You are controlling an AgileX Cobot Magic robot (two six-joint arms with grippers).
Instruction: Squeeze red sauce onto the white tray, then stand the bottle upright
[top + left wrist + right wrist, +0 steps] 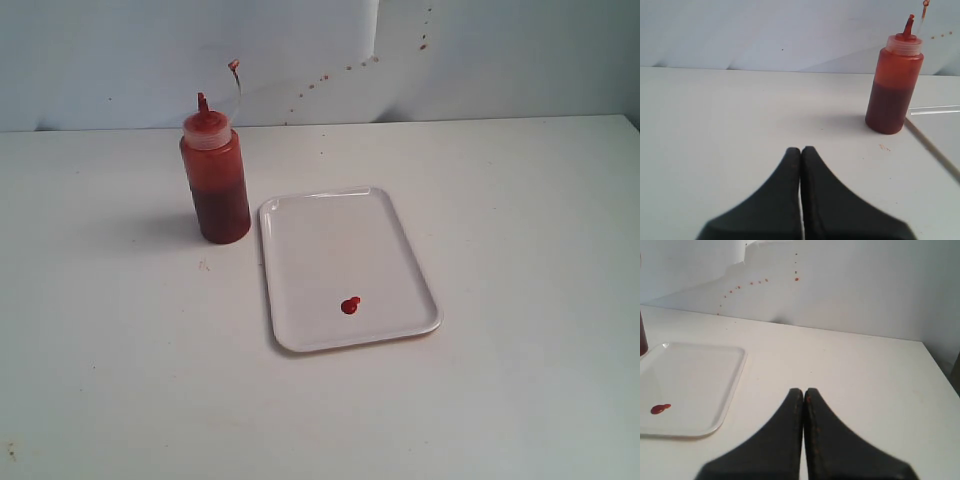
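Observation:
The bottle (214, 180) stands upright on the table just left of the white tray (330, 240), its red-stained nozzle pointing up. A small blob of red sauce (350, 306) lies on the tray near its front edge. In the left wrist view the bottle (894, 85) stands well ahead of my left gripper (801, 149), which is shut on nothing. My right gripper (804, 390) is also shut and empty, beside the tray (695, 375) with the red sauce (660, 409) on it. Neither gripper shows in the exterior view.
The white table (500, 200) runs back to a pale wall (300, 50) marked with small reddish specks (350, 68). The table's right edge (940, 375) shows in the right wrist view.

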